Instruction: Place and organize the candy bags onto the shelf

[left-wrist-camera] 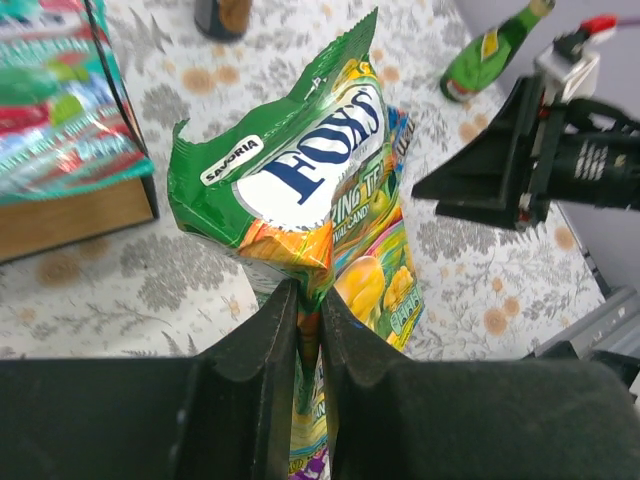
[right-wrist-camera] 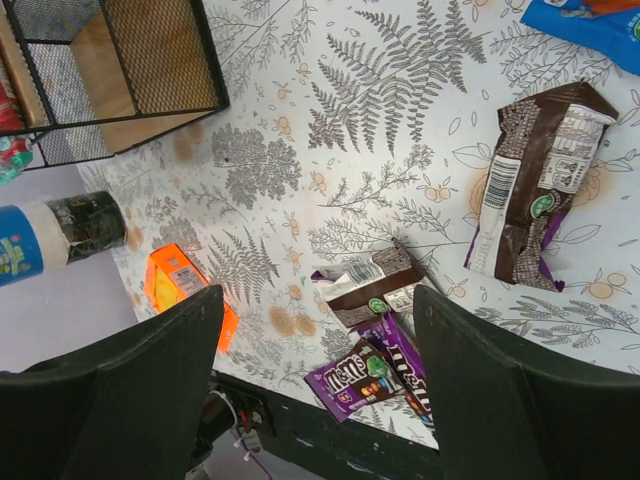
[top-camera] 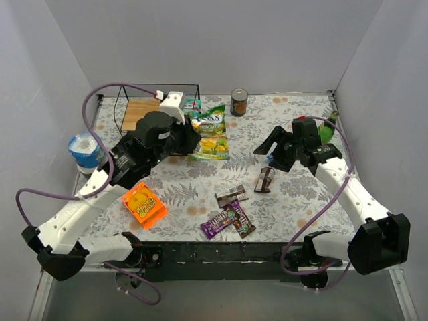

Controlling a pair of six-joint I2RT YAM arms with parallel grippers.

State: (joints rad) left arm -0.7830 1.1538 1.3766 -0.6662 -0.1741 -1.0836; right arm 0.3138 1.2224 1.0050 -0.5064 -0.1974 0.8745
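Observation:
My left gripper (top-camera: 192,137) (left-wrist-camera: 310,300) is shut on the side edge of the yellow-green glossy bag (top-camera: 210,130) (left-wrist-camera: 300,170). It holds the bag just right of the shelf (top-camera: 142,110) (left-wrist-camera: 70,215). A teal bag with red print (top-camera: 192,105) (left-wrist-camera: 50,120) lies on the shelf's board. My right gripper (top-camera: 269,151) (right-wrist-camera: 318,300) is open and empty above the table. Below it lie two purple packets (top-camera: 217,223) (right-wrist-camera: 365,375) and a brown packet (top-camera: 232,196) (right-wrist-camera: 370,285). Another brown packet (top-camera: 265,179) (right-wrist-camera: 535,180) and a blue packet (right-wrist-camera: 590,25) lie nearby.
An orange flat package (top-camera: 144,204) (right-wrist-camera: 175,290) lies front left. A white cup with a blue label (top-camera: 85,150) stands at the left edge. A brown can (top-camera: 239,101) stands at the back, a green bottle (top-camera: 328,130) (left-wrist-camera: 490,50) at the right.

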